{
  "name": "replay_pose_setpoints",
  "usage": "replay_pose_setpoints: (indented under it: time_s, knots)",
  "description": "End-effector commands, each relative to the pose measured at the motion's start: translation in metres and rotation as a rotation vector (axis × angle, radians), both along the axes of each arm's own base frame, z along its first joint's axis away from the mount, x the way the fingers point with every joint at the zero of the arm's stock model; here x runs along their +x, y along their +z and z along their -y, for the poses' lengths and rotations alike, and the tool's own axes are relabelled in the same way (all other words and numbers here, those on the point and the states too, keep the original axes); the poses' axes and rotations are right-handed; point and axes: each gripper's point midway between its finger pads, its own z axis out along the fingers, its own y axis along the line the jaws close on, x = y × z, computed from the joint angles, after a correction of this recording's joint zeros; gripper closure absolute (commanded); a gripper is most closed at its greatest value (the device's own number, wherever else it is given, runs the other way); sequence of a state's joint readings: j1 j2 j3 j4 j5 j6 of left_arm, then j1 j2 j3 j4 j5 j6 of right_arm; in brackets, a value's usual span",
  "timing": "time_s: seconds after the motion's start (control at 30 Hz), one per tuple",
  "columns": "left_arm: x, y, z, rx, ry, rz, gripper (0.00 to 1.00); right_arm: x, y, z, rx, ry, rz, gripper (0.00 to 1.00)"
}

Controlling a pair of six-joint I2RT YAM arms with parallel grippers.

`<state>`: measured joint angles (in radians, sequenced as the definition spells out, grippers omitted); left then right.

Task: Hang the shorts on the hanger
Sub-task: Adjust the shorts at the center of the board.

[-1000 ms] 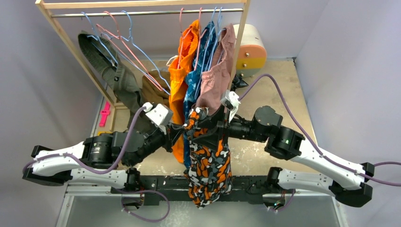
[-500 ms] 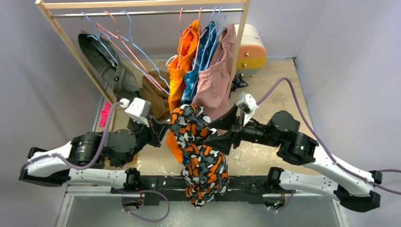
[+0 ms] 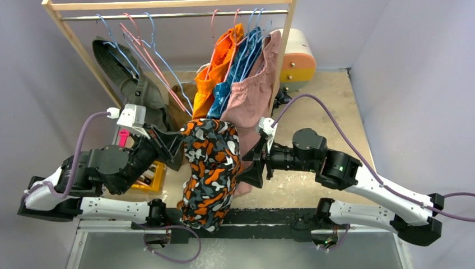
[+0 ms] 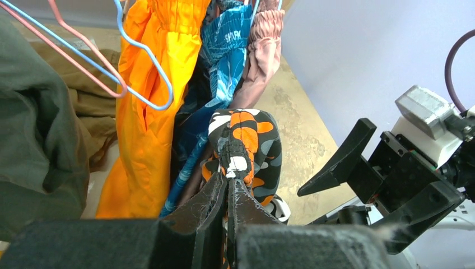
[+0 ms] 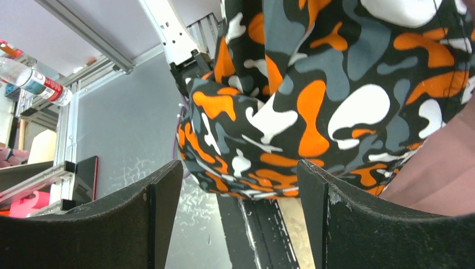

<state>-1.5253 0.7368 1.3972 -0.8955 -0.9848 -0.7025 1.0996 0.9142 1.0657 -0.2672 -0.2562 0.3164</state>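
shorts (image 3: pixel 210 162) hang bunched just in front of the wooden rack (image 3: pixel 84 56), below its hung clothes (image 3: pixel 249 89), so the fabric drapes free. left gripper (image 4: pixel 228 185) is clamped on their top fold, carrying the weight. right gripper (image 5: pixel 237 174), jaws wide and holding nothing, sits just beside them, likely ready to regrasp.

In the top view the shorts (image 3: pixel 210 168) cover the tips of the left fingers (image 4: pixel 208 203). The right wrist view cuts the shorts off at its top and right edges.
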Motion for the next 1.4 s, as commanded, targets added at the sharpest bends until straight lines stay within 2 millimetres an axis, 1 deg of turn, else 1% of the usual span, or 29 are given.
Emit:
replay_pose_setpoints:
  time_s: [0.0,0.07,0.2,0.33,0.37,0.47,0.6,0.67,0.7,0.73,0.8,0.83,0.97,1.03,1.13,1.2,1.27,1.37]
  knots:
    - [0.006,0.028,-0.005,-0.042,0.036,0.038,1.00,0.001,0.006,0.007,-0.003,-0.020,0.026,0.22]
    - [0.006,0.029,-0.004,-0.034,0.035,0.043,1.00,0.002,0.003,0.004,0.004,-0.025,0.003,0.20]
    - [0.006,0.026,0.000,-0.019,0.031,0.051,1.00,0.004,-0.001,-0.010,0.061,-0.042,-0.059,0.17]
    - [0.005,0.025,0.004,-0.014,0.012,0.053,1.00,0.014,0.002,-0.019,0.118,-0.095,-0.096,0.15]
    - [0.004,0.025,0.006,-0.010,0.005,0.054,1.00,0.016,0.000,-0.021,0.115,-0.101,-0.101,0.16]
    - [0.002,0.024,0.010,0.006,-0.021,0.057,1.00,0.022,-0.015,-0.028,0.063,-0.120,-0.109,0.19]
    - [-0.003,0.023,0.016,0.021,-0.067,0.062,1.00,0.027,-0.024,-0.030,-0.003,-0.135,-0.097,0.32]
    - [-0.005,0.024,0.019,0.025,-0.091,0.068,1.00,0.028,-0.023,-0.030,-0.010,-0.131,-0.081,0.43]
    - [-0.006,0.025,0.021,0.028,-0.100,0.072,1.00,0.028,-0.021,-0.030,-0.011,-0.123,-0.070,0.54]
    - [-0.008,0.026,0.022,0.025,-0.114,0.076,1.00,0.027,-0.018,-0.030,-0.011,-0.109,-0.055,0.70]
    - [-0.012,0.032,0.026,0.014,-0.154,0.090,1.00,0.021,-0.003,-0.027,0.004,-0.068,-0.011,0.97]
    - [-0.014,0.036,0.027,0.003,-0.175,0.097,1.00,0.017,0.010,-0.024,0.026,-0.041,0.019,1.00]
    - [-0.026,0.054,0.030,-0.057,-0.266,0.132,1.00,-0.016,0.084,-0.004,0.224,0.105,0.152,1.00]
    - [-0.031,0.064,0.029,-0.093,-0.304,0.151,1.00,-0.033,0.109,0.006,0.278,0.170,0.187,1.00]
    - [-0.038,0.078,0.022,-0.156,-0.349,0.183,1.00,-0.044,0.142,0.019,0.338,0.203,0.258,1.00]
    - [-0.043,0.085,0.020,-0.188,-0.378,0.199,1.00,-0.044,0.154,0.027,0.363,0.193,0.297,1.00]
    - [-0.046,0.090,0.016,-0.216,-0.394,0.210,1.00,-0.044,0.161,0.031,0.374,0.179,0.326,1.00]
    - [-0.047,0.095,0.009,-0.243,-0.397,0.214,1.00,-0.040,0.163,0.034,0.357,0.157,0.345,1.00]
